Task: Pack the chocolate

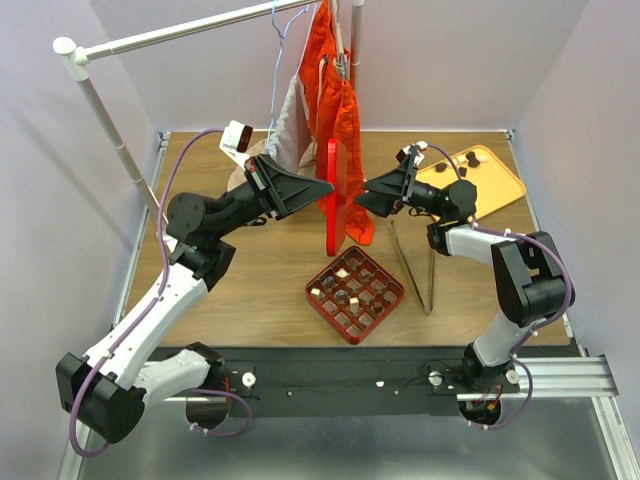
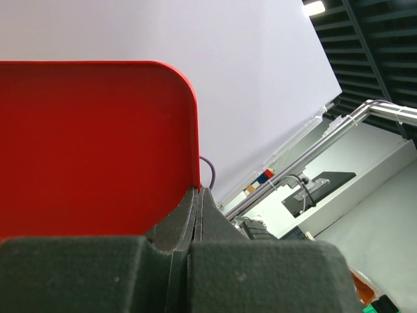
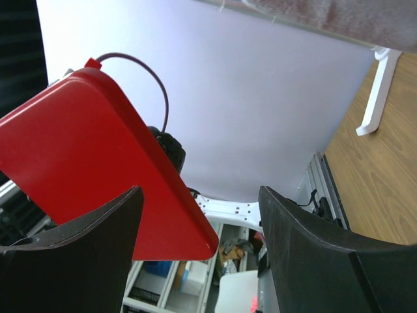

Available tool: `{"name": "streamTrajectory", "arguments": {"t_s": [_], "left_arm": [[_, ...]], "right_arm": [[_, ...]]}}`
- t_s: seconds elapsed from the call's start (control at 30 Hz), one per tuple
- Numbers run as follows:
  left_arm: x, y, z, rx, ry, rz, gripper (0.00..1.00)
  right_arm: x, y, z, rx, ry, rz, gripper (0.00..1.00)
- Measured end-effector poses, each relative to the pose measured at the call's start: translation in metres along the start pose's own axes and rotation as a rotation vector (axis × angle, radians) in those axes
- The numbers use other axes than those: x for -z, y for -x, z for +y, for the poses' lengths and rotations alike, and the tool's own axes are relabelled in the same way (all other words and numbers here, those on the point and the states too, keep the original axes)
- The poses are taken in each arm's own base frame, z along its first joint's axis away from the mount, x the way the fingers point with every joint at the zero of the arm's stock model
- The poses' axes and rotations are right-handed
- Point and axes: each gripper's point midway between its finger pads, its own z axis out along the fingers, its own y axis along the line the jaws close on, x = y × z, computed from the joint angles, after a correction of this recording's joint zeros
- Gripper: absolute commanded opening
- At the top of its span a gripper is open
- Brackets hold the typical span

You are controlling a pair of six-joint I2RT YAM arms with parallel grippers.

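Left gripper (image 1: 322, 188) is clenched on the edge of a red lid (image 1: 332, 200), which stands upright above the table. Right gripper (image 1: 362, 198) is spread wide just beside the lid; I cannot tell if it touches. Most chocolate (image 1: 354, 297) sits in the red gridded box (image 1: 318, 300), and I see a few pieces on the yellow tray (image 1: 500, 185).

**Two white-and-black arms with purple cables**

The left arm (image 1: 150, 310) and the right arm (image 1: 478, 243) have white shells and round black joints. A thin purple cable (image 1: 163, 200) runs along each one. The left hand (image 1: 322, 190) and the right hand (image 1: 362, 200) are matte black, with thick wedge-shaped fingers (image 3: 313, 254).
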Motion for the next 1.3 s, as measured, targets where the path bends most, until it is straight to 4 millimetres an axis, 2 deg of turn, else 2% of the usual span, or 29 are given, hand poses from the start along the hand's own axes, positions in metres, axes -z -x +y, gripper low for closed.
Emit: {"name": "streamTrajectory", "arguments": {"t_s": [0.3, 0.77, 1.07, 1.2, 1.3], "left_arm": [[-0.001, 0.001, -0.002, -0.001, -0.002, -0.001, 0.0], [0.0, 0.001, -0.007, 0.011, -0.01, -0.003, 0.0], [0.003, 0.007, -0.007, 0.008, -0.011, -0.023, 0.0], [0.008, 0.016, -0.012, -0.015, -0.01, -0.05, 0.0], [0.013, 0.024, -0.007, -0.023, 0.016, -0.073, 0.0]], "right_arm": [[-0.025, -0.015, 0.015, 0.047, 0.048, 0.074, 0.8], [-0.046, -0.039, 0.027, 0.112, 0.093, 0.148, 0.8], [-0.041, -0.053, 0.059, 0.203, 0.144, 0.162, 0.76], [-0.036, -0.059, 0.06, 0.21, 0.142, 0.16, 0.72], [-0.031, -0.064, 0.055, 0.203, 0.131, 0.159, 0.69]]}}
